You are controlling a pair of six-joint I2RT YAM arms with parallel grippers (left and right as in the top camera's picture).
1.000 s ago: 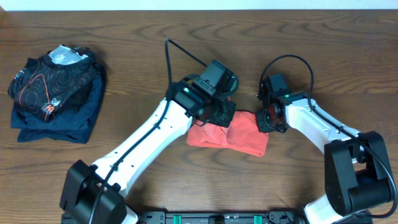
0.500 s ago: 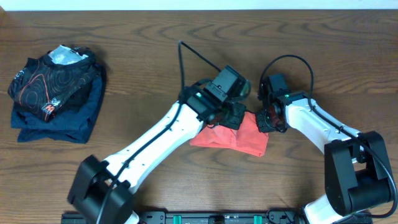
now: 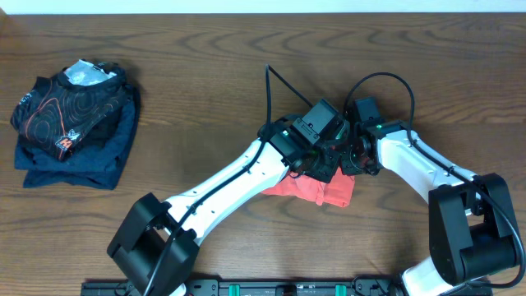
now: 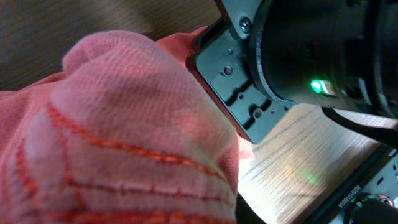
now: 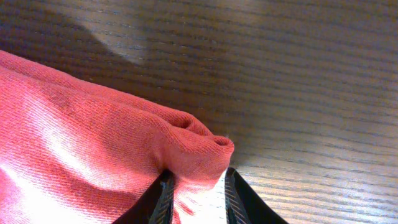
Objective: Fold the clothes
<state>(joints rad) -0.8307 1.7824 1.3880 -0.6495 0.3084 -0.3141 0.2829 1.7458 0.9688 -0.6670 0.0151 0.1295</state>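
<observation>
Upper left of the overhead frame there's a black garment with orange contour lines (image 3: 70, 103) sitting on a folded navy garment (image 3: 94, 160), well apart from everything else. My left arm (image 3: 234, 177) runs diagonally from the bottom left up to the middle of the table (image 3: 205, 57). The left fingers (image 3: 326, 163) are right over the coral-red T-shirt (image 3: 316, 191), which lies bunched in a small heap just right of centre. The left fingers stand nearly closed. That wrist cam is just a faceful of red knit, with a black housing (image 4: 249, 93) and a green light at the upper right. Just beside them, the right fingers (image 3: 355, 160) sit at the shirt's right edge, and their wrist cam shows them pinched narrow on a rolled fold of the T-shirt. The right arm (image 3: 423, 164) comes in from the lower right.
</observation>
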